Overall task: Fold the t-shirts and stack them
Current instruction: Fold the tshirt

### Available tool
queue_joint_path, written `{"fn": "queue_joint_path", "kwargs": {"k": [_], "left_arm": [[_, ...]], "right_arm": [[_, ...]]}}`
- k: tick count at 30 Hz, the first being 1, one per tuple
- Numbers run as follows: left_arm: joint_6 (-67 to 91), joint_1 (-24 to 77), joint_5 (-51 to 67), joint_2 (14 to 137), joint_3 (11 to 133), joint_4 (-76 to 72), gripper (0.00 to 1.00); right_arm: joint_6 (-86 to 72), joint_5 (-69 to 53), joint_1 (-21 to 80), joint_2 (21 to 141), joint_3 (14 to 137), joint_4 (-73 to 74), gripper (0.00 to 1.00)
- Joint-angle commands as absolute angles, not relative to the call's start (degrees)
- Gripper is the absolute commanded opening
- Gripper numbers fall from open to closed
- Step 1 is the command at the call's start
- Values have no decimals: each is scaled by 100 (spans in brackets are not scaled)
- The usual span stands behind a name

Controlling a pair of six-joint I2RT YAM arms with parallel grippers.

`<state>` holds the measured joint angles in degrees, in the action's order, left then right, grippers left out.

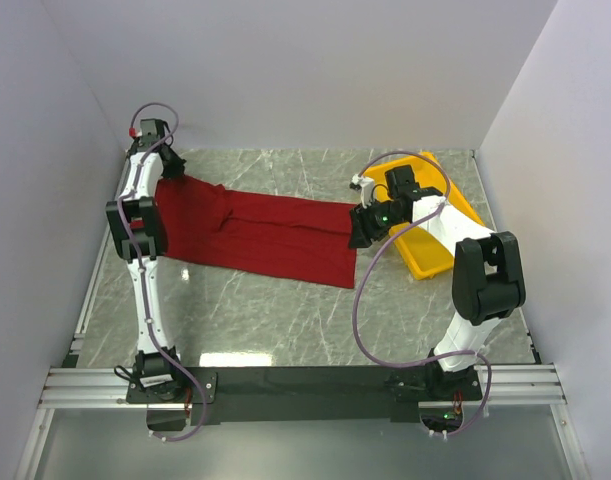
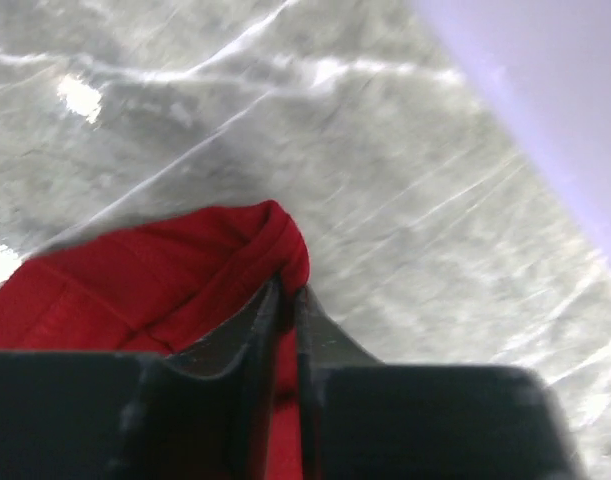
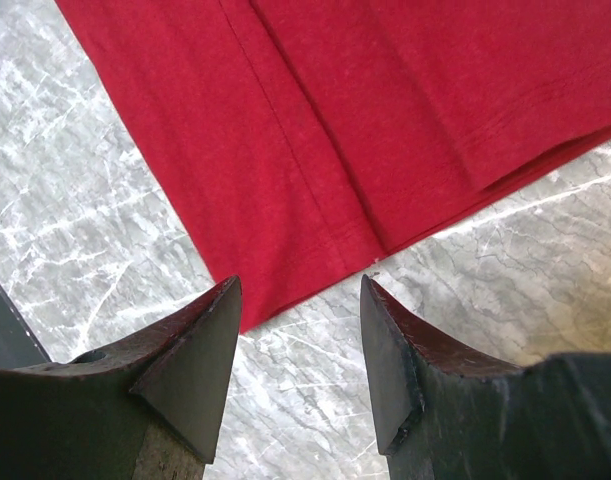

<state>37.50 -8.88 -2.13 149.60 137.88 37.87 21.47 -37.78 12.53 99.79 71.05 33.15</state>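
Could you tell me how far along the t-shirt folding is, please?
Done: the dark red cloth t-shirt appears folded lengthwise into a long strip. In hand: the left gripper pinches its left end; the right gripper hovers open over the hem corner. Left: cross folds and stacking.

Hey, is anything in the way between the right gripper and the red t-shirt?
Nothing visible. The right gripper hangs open just above the t-shirt, at its hem corner, with only bare marble table beneath. The yellow tray lies beyond the shirt's edge, not in between.
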Motion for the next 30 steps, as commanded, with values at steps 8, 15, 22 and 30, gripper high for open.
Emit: {"fn": "queue_joint_path", "kwargs": {"k": [8, 15, 22, 30], "left_arm": [[3886, -1221, -633, 14046, 13843, 3260, 50], [3103, -1327, -220, 12819, 12968, 3428, 58], [2619, -1362, -448, 10163, 10242, 2839, 75], [2892, -2504, 624, 7466, 7078, 2760, 90]], "right_arm": [[2601, -3858, 1248, 9896, 7348, 3278, 59], [5145, -4841, 1432, 9739, 7234, 4059, 61], [6901, -3783, 2468, 9712, 6970, 4274, 62], [5864, -2664, 3321, 9756, 6584, 3473, 61]]}}
